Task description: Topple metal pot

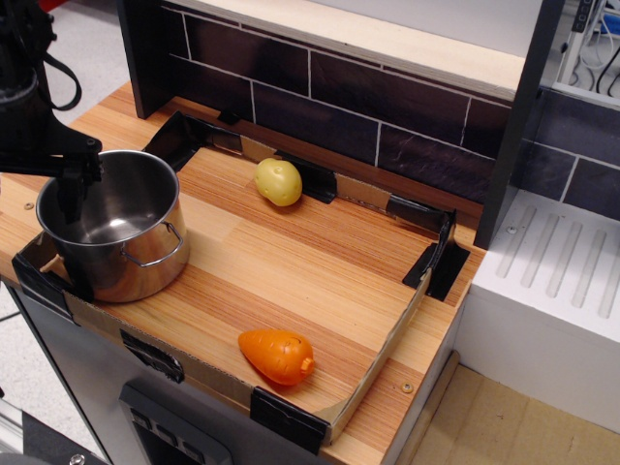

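Note:
The metal pot (126, 254) stands upright at the front left corner of the wooden counter, shiny steel, no lid, with a wire loop handle (158, 248) facing the front right. My black gripper (70, 205) comes down from the upper left. Its fingers look pressed together and reach inside the pot, close to the inner wall on the left side. They hold nothing. The arm above it runs out of the frame at the top left.
A yellow potato (279, 181) lies near the back edge. An orange toy vegetable (278, 355) lies near the front edge. A low cardboard rim with black tape (426, 262) borders the board. A dark tiled wall (387, 116) stands behind, and a white drainer (557, 271) to the right.

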### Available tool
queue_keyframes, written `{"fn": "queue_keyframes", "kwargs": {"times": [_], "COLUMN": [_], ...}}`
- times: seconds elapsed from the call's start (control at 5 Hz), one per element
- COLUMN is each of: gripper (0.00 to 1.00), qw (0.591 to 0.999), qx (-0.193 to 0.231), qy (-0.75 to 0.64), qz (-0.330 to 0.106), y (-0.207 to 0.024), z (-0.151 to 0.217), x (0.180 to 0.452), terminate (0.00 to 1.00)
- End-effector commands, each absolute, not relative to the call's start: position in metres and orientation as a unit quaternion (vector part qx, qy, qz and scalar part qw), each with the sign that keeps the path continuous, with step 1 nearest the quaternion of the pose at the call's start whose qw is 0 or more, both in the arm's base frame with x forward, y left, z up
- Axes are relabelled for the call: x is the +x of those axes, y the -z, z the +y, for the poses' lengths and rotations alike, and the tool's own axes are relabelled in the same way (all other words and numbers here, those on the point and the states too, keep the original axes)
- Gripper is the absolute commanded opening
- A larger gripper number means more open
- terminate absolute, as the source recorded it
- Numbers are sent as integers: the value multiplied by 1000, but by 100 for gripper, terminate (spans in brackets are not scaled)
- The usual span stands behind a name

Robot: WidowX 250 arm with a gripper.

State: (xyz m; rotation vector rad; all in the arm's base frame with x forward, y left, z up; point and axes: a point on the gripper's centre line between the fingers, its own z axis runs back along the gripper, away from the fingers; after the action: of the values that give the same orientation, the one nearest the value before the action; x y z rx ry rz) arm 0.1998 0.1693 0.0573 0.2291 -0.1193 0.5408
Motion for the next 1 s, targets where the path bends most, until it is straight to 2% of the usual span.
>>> {"fn": "queue_keyframes", "kwargs": {"times": [0.0,0.2,0.6,0.8], "gripper": [0,0,0,0], "qw": [954,952,946,937], "qx": [114,120,120,134], "qy": [-266,-270,-297,-320], "qz": [-80,-79,-52,-39], "y": [-66,-67,-79,-87], "z": [172,168,158,153], "x": [205,209,215,220], "terminate": [0,0,0,0]}}
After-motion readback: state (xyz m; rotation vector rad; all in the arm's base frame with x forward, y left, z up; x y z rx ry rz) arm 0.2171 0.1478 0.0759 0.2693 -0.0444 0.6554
